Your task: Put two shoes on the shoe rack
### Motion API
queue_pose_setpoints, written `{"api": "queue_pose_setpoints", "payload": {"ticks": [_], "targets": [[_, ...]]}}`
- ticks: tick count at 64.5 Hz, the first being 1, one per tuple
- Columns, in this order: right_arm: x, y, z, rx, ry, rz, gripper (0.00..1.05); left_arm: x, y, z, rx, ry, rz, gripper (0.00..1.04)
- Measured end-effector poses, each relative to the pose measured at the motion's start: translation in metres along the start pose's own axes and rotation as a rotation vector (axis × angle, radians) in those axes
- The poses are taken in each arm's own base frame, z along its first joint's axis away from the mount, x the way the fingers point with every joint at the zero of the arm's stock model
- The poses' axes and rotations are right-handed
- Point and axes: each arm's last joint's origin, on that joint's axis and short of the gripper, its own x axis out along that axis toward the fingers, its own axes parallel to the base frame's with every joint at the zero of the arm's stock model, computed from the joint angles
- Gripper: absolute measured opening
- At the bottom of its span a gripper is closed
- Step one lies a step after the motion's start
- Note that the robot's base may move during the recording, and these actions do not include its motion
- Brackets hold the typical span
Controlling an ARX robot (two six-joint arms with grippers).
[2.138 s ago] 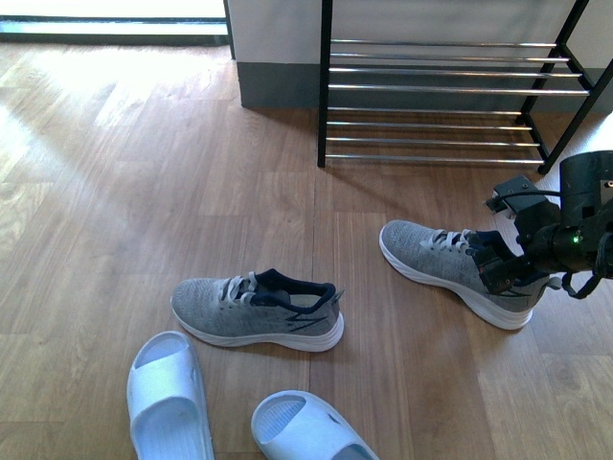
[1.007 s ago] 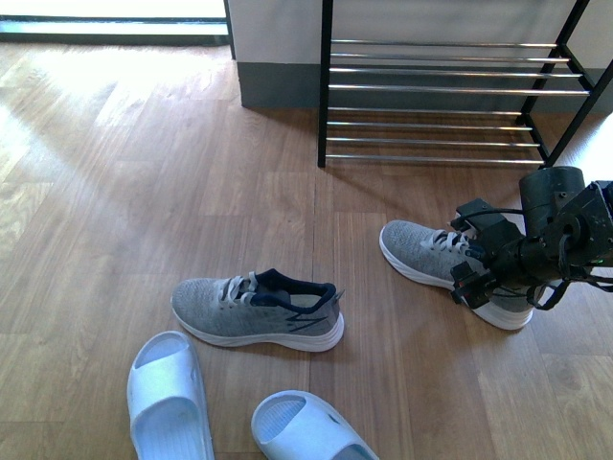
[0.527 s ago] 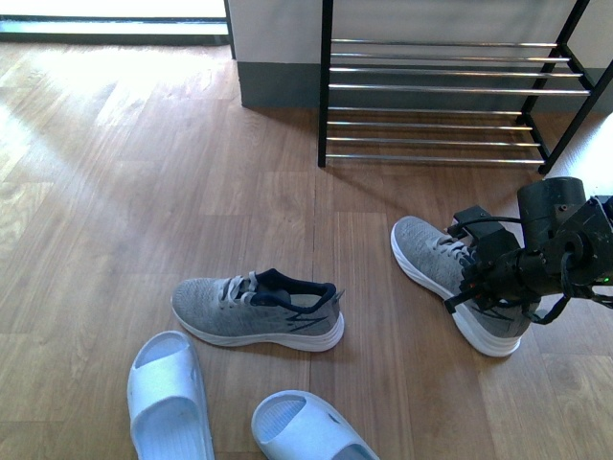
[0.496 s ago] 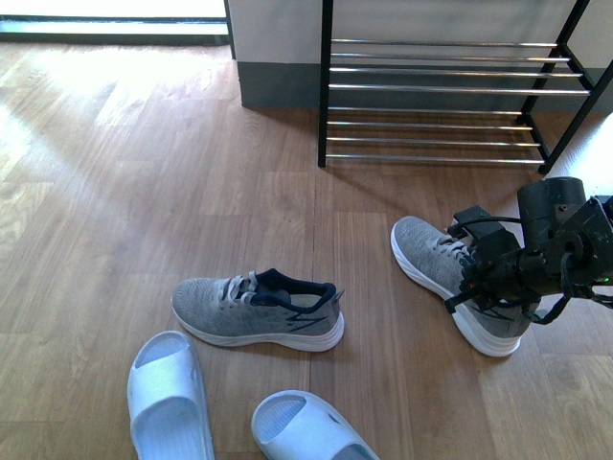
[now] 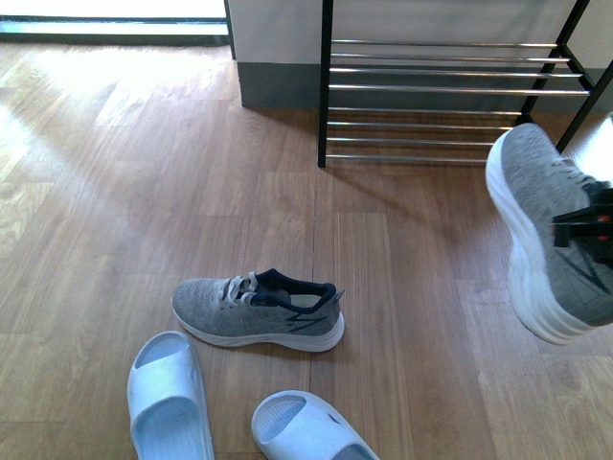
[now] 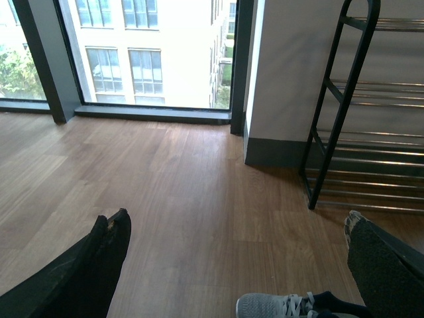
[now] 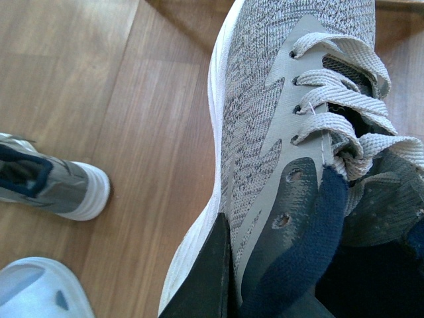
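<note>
1. In the right hand (image 7: pixel 291 265), the lifted shoe (image 5: pixel 541 240) is being gripped by its side wall near the navy collar. One finger (image 7: pixel 211 281) is pressing against the outside and the other is reaching into the opening.
2. That shoe is being held clear of the floor (image 5: pixel 144 192). Its toe is tilting up toward the shoe rack (image 5: pixel 441 88), and its white sole is facing the left arm's side.
3. The shoe rack is standing beyond the right hand, against the wall; how near the toe is to it cannot be told.
4. The second shoe (image 5: pixel 259 309) is resting upright on its sole on the floor, well apart from the right hand, toward the left arm.
5. The left hand (image 6: pixel 235 222) is being held wide open, with nothing between its fingers (image 6: pixel 99 258); the second shoe's toe is showing just ahead of it.
6. Two white slippers (image 5: pixel 168 398) are lying on the floor near the second shoe, on its side away from the rack.
</note>
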Motion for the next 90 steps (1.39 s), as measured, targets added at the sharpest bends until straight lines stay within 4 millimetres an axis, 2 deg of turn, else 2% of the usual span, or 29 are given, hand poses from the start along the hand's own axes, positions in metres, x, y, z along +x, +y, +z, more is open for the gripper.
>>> {"api": "queue_pose_setpoints", "payload": {"ticks": [10, 15, 22, 31, 38, 90], "targets": [[-0.06, 0.005, 0.013, 0.036, -0.09, 0.019, 0.01, 0.0, 0.0, 0.0, 0.0, 0.0, 0.0, 0.95], [-0.083, 0.007, 0.019, 0.048, -0.146, 0.039, 0.01, 0.0, 0.0, 0.0, 0.0, 0.0, 0.0, 0.95], [-0.107, 0.011, 0.02, 0.05, -0.207, 0.063, 0.01, 0.0, 0.0, 0.0, 0.0, 0.0, 0.0, 0.95], [-0.134, 0.014, 0.008, 0.075, -0.248, 0.096, 0.01, 0.0, 0.0, 0.0, 0.0, 0.0, 0.0, 0.95], [-0.139, 0.015, 0.008, 0.082, -0.268, 0.097, 0.01, 0.0, 0.0, 0.0, 0.0, 0.0, 0.0, 0.95], [-0.139, 0.015, 0.007, 0.089, -0.265, 0.1, 0.01, 0.0, 0.0, 0.0, 0.0, 0.0, 0.003, 0.95]]}}
